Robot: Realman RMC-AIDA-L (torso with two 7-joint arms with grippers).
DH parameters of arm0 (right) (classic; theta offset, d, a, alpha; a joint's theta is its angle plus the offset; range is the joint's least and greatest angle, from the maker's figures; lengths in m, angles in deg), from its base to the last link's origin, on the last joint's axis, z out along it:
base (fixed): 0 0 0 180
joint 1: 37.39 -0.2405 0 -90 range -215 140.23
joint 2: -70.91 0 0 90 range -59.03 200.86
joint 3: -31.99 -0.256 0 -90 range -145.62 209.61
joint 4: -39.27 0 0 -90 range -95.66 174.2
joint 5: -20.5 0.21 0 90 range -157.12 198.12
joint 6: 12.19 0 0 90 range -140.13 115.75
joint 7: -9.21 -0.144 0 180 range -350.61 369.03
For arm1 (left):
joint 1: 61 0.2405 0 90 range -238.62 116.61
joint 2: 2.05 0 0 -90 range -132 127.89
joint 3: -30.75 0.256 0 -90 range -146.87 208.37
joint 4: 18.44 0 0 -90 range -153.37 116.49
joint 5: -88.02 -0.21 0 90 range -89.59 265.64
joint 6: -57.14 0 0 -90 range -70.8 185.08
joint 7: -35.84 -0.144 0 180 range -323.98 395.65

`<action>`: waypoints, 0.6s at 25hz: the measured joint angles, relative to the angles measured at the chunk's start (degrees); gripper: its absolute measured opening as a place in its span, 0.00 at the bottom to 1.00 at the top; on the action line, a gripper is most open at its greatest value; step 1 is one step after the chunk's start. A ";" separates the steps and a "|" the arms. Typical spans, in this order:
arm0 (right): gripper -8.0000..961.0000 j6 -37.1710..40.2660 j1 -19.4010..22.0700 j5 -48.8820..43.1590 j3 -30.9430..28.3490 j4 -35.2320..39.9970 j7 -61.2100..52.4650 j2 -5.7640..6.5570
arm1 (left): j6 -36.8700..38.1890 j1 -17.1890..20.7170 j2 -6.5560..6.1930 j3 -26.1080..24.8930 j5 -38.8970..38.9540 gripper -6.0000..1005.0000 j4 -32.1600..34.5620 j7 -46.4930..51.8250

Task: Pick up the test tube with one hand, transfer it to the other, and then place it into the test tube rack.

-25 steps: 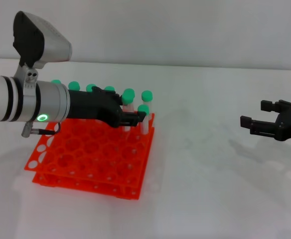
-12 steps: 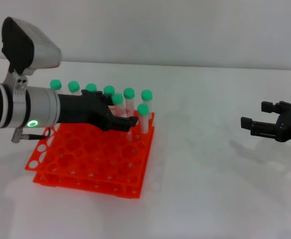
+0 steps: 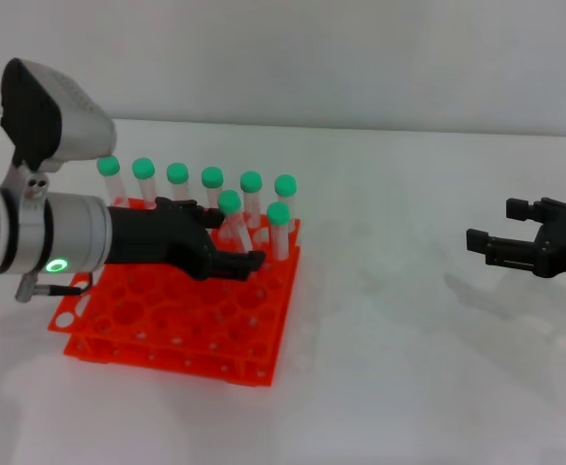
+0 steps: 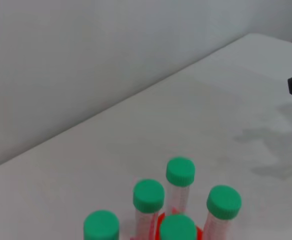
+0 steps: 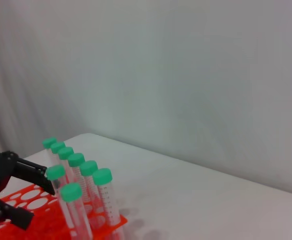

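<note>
The test tube (image 3: 231,215), clear with a green cap, stands slightly tilted in the orange-red test tube rack (image 3: 157,325), in the second row from the back. My left gripper (image 3: 239,237), the one with the green-lit ring, hovers over the rack just left of that tube, open and holding nothing. The right wrist view shows the same tube (image 5: 57,176) beside the left gripper's fingers (image 5: 30,171). Far right, my right gripper (image 3: 491,225) hangs above the table, open and empty.
Six more green-capped tubes (image 3: 177,174) stand along the rack's back row and one (image 3: 279,223) at its right edge. Several of those caps (image 4: 180,171) show along the bottom of the left wrist view. White table (image 3: 390,368) lies between rack and right gripper.
My left gripper has drawn back to the left and lower, coming off the test tube, which now stands alone in the rack. The right gripper has not moved.
</note>
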 joint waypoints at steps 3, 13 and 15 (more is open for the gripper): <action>0.89 0.00 0.28 0.20 0.24 -0.01 0.00 0.00 | -0.01 2.69 0.00 0.04 1.95 0.88 2.11 -0.78; 0.89 -0.78 0.98 0.39 -0.04 -0.01 0.55 0.02 | -0.07 18.38 0.00 -0.43 20.40 0.88 8.45 -16.03; 0.89 -0.80 1.20 0.40 -0.27 -0.01 0.98 0.04 | -0.01 21.60 0.00 -0.48 27.88 0.88 7.25 -23.77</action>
